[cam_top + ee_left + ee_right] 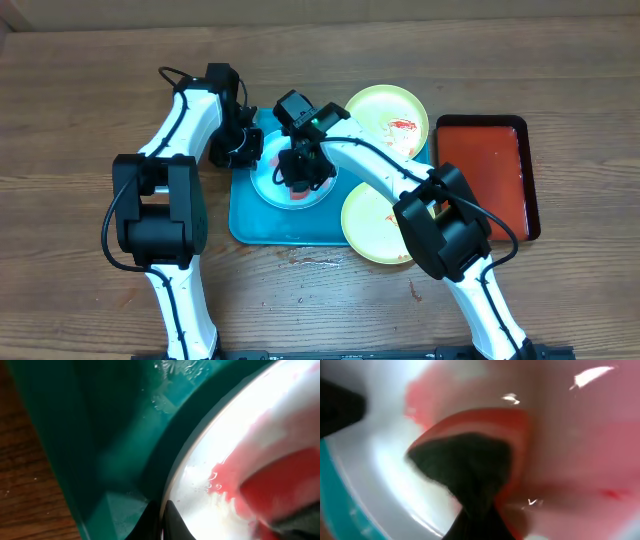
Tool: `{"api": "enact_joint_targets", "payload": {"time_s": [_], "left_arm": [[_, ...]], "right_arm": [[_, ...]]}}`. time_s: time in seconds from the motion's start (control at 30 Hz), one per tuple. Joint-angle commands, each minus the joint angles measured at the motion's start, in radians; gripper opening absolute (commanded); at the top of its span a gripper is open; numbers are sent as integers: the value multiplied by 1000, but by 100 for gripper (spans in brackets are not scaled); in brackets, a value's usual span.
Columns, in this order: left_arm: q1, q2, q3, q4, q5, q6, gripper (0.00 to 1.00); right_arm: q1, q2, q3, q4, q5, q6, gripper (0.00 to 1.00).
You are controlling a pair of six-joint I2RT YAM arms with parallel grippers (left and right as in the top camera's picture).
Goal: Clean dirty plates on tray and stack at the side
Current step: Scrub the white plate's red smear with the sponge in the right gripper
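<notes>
Your right gripper (pixel 303 172) hangs low over the light blue-white round plastic plate (pixel 268 186), which lies flat inside the large teal-blue rectangular plastic tray (pixel 258 226) directly beneath it. In the right wrist view everything is blurred. You see a dark shape (pixel 465 470) in the middle against red sauce (pixel 560 450) and the pale plate surface, and that gripper is clenched.

Your left gripper (pixel 240 150) sits at the plate's rim, on the side away from the right gripper. In its wrist view two dark fingertips show at the bottom, right against the plate's edge, with the tray wall (pixel 100 435) beside it and a wet red smear (pixel 280 485) further in on the plate. Whether it grips the rim cannot be told.

Beyond your right gripper, away from the left arm, one pale yellow-green round plastic plate (pixel 386 116) lies at the tray's far corner with a red smear. A second yellow-green plate (pixel 368 232) overlaps the tray's edge under the right arm. Further that way, a narrow red tray with a dark rim (pixel 482 172) rests on the wooden bench (pixel 80 100).
</notes>
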Motion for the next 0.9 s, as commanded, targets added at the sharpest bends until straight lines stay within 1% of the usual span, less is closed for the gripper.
{"api": "enact_joint_targets", "payload": {"time_s": [0.0,0.03,0.13,0.23,0.37,0.47,0.67,0.87], "left_arm": [[-7,9,9,7,15,19,4],[-7,9,9,8,15,19,4],[-7,9,9,7,15,19,4],[-7,9,9,7,15,19,4],[-7,9,9,3,15,19,4],[-7,9,9,4,15,19,4],[-7,9,9,4,15,19,4],[-7,9,9,4,15,19,4]], "right_arm": [[-13,27,61,-61,276,-9,4],[-15,27,69,-78,386,-9,4],[-17,27,69,-92,526,-9,4],[-18,27,68,-86,575,-10,4],[-18,27,67,-59,543,-9,4],[-18,27,67,-18,405,-10,4],[-15,29,12,137,-34,-14,4],[-10,29,11,100,-238,-64,4]]}}
